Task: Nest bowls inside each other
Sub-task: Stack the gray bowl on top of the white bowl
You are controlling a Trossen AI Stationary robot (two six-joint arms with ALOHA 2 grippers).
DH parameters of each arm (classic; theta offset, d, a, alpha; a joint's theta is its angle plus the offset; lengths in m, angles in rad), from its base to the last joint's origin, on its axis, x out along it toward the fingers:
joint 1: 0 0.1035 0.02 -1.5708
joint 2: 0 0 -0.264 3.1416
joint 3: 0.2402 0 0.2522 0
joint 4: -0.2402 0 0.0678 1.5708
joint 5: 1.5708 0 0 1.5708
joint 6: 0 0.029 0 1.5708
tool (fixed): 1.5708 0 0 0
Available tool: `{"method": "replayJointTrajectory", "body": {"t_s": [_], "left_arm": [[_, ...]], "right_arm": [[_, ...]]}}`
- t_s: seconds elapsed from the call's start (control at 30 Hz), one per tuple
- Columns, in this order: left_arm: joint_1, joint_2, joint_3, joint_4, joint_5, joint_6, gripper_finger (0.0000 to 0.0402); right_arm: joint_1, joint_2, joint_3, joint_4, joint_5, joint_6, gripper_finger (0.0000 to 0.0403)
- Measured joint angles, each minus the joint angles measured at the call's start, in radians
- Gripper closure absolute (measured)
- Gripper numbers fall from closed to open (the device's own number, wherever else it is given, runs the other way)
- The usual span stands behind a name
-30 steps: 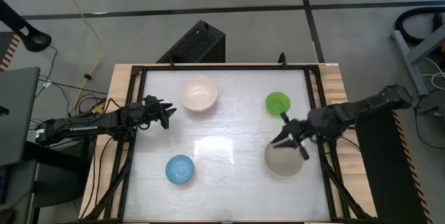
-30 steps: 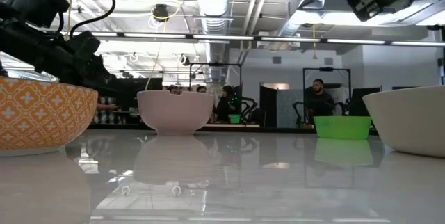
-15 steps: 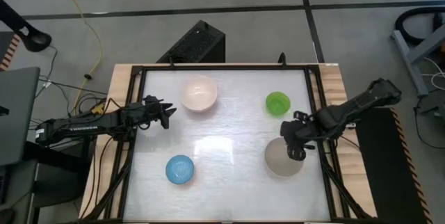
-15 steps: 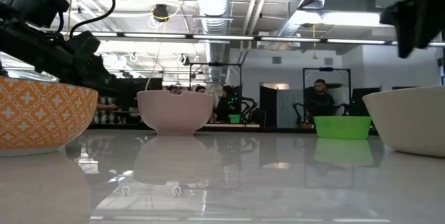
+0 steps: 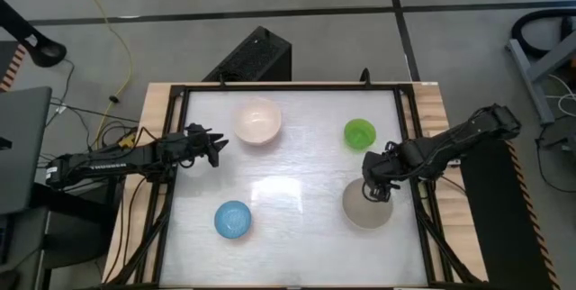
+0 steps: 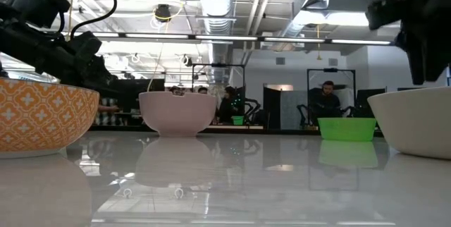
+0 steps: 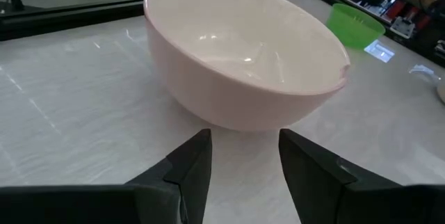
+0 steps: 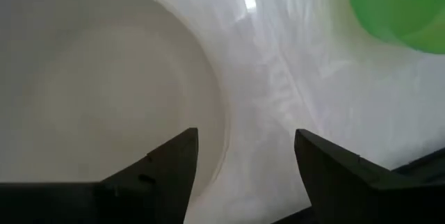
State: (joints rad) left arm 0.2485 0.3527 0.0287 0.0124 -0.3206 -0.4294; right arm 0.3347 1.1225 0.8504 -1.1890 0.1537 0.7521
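Observation:
Four bowls rest on their bases on the white table (image 5: pixel 297 159): cream-white (image 5: pixel 258 121) far left, small green (image 5: pixel 359 132) far right, grey-beige (image 5: pixel 366 207) near right, light blue (image 5: pixel 233 220) near left. My right gripper (image 8: pixel 247 165) points down, open, above the grey-beige bowl's (image 8: pixel 97 92) far rim (image 8: pixel 221 123), one finger over the inside and one over the outside. I cannot see it touching. My left gripper (image 7: pixel 243 161) waits open at the table's left side, short of the cream-white bowl (image 7: pixel 243 50).
A black frame (image 5: pixel 175 191) borders the table on all sides. In the low view the light blue bowl shows an orange patterned outside (image 6: pixel 42 118). There is free room in the middle of the table between the bowls. People stand in the room far behind (image 6: pixel 325 100).
My right gripper has tipped from nearly level to pointing down. It has sunk a little over the far rim of the grey-beige bowl. No bowl has moved.

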Motion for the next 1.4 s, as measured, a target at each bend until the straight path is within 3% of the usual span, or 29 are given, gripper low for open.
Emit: {"method": "replayJointTrajectory", "body": {"t_s": [0.7,0.83,1.0,1.07,1.4], "left_arm": [[0.0,0.0,0.0,0.0,0.0,0.0,0.0244],[0.0,0.0,0.0,0.0,0.0,0.0,0.0244],[0.0,0.0,0.0,0.0,0.0,0.0,0.0244],[0.0,0.0,0.0,0.0,0.0,0.0,0.0244],[0.0,0.0,0.0,0.0,0.001,0.0,0.0244]], "right_arm": [[-0.023,0.003,-0.235,0.333,-0.054,-0.028,0.0148],[-0.024,0.003,-0.235,0.355,-0.078,-0.058,0.0203],[-0.045,0.004,-0.234,0.353,-0.133,-0.103,0.0346],[-0.061,0.001,-0.222,0.358,-0.156,-0.117,0.0383],[-0.119,0.003,-0.028,0.227,-0.127,-0.207,0.0396]]}}
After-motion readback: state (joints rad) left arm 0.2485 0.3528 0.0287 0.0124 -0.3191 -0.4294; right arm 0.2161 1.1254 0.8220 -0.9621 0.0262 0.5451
